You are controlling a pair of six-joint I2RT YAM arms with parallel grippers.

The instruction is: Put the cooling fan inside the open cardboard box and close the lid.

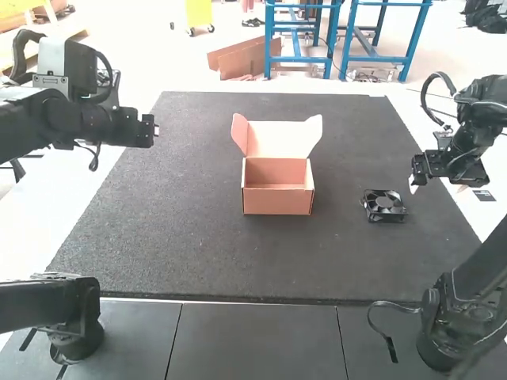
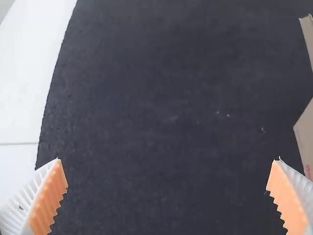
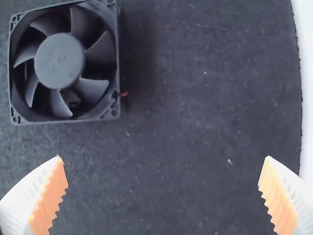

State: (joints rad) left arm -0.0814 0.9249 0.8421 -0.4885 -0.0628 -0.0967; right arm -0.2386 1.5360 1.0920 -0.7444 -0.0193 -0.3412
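A small cardboard box (image 1: 277,184) stands open in the middle of the black mat (image 1: 198,222), its lid flap upright at the back. The black square cooling fan (image 1: 384,205) lies flat on the mat to the box's right; the right wrist view shows the fan (image 3: 64,62) from above. My right gripper (image 1: 421,169) hangs open above the mat, right of the fan and a little behind it, its orange pads (image 3: 49,196) wide apart. My left gripper (image 1: 149,130) is open over the mat's far left part, well away from the box, with nothing between its pads (image 2: 48,198).
The mat covers most of the table, with white tabletop (image 1: 32,214) beyond its left and right edges. A corner of the box (image 2: 305,132) shows in the left wrist view. Both arm bases (image 1: 71,328) stand at the near edge.
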